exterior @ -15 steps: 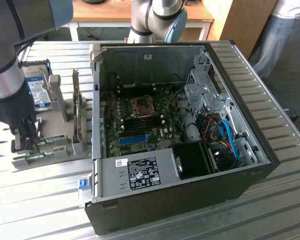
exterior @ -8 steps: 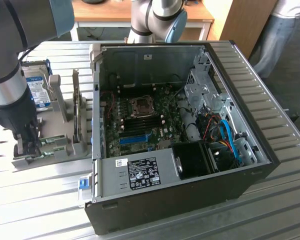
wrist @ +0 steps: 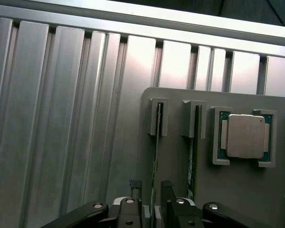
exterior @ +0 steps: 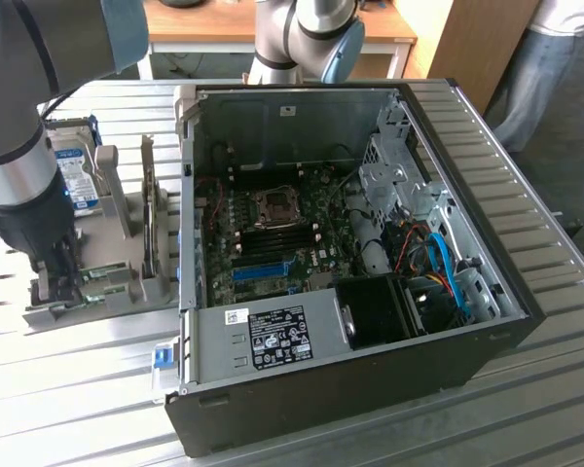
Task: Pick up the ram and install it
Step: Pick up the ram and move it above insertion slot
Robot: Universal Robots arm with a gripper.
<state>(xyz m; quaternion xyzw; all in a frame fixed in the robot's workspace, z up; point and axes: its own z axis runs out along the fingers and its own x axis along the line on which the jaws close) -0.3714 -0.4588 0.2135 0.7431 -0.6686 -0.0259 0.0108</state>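
the ribbed aluminium worktop [exterior: 68, 389] carries an open computer case [exterior: 321, 404] lying on its side, and just beside it, toward the exterior view's left, a grey holder [exterior: 102, 297] for loose parts; the arm [exterior: 19, 195] reaches down over that holder, while a person [exterior: 550, 68] stands well apart at the far corner; a hard drive [exterior: 78, 175] sits upright at the back of the holder; in the wrist view a square silver processor chip [wrist: 244, 135] lies in its own pocket on the holder.

the ram [wrist: 155, 161] is not in the case yet; it stands on edge in the holder's slotted posts, with a second stick [wrist: 192, 156] parked parallel just beside it; the gripper [wrist: 151, 186] is open only a little and sits astride the ram, one of its fingers [wrist: 167, 190] on each side of the thin green edge, with a gap showing on both sides, so nothing is pinched.

the step in hand looks like the grasp itself; to do it well the fingers should meet the two flat faces squarely, with the board centred between them so it is not pushed sideways against its posts; the finger nearest the second stick has little room, so any skew risks nudging that neighbour; a thin board like this will likely flex or tilt if caught by one corner, so a level, even close low enough on the faces is the safer way.
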